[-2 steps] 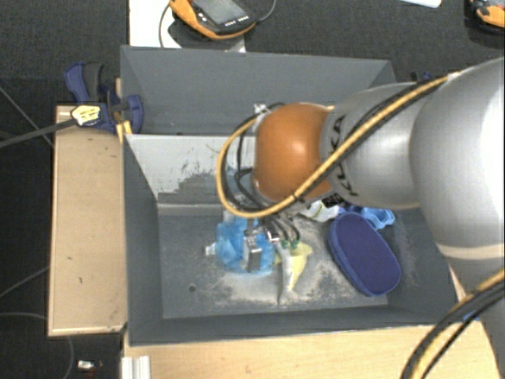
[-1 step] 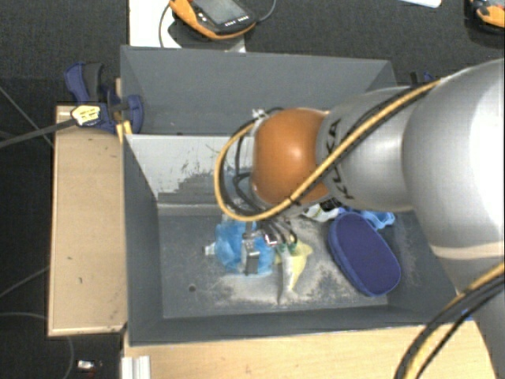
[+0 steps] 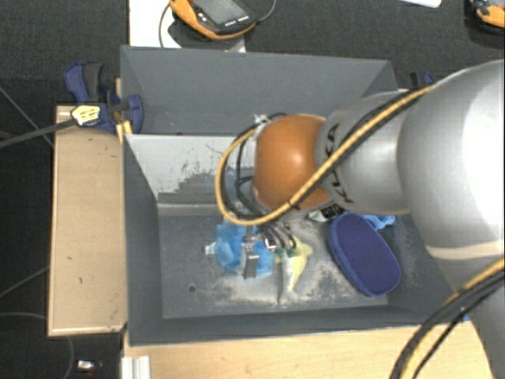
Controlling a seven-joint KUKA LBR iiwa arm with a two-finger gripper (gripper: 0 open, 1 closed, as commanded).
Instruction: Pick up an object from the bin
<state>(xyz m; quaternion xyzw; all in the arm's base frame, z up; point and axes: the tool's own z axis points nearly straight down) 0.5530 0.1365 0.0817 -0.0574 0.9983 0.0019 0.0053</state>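
My gripper (image 3: pixel 267 271) hangs low in the middle of the bin, under the orange wrist cover. One finger (image 3: pixel 252 260) rests against a crumpled light-blue thing (image 3: pixel 230 245) on the bin floor. The other finger (image 3: pixel 281 287) lies beside a pale yellow thing (image 3: pixel 297 263) just to the right. Between the fingers I make out a gap with nothing clearly held. A dark blue oval case (image 3: pixel 363 253) lies at the right side of the bin, apart from the gripper.
The arm fills the right and upper part of the bin and hides what lies under it. A bit of light-blue stuff (image 3: pixel 382 222) peeks out behind the oval case. Bare bin floor lies to the left.
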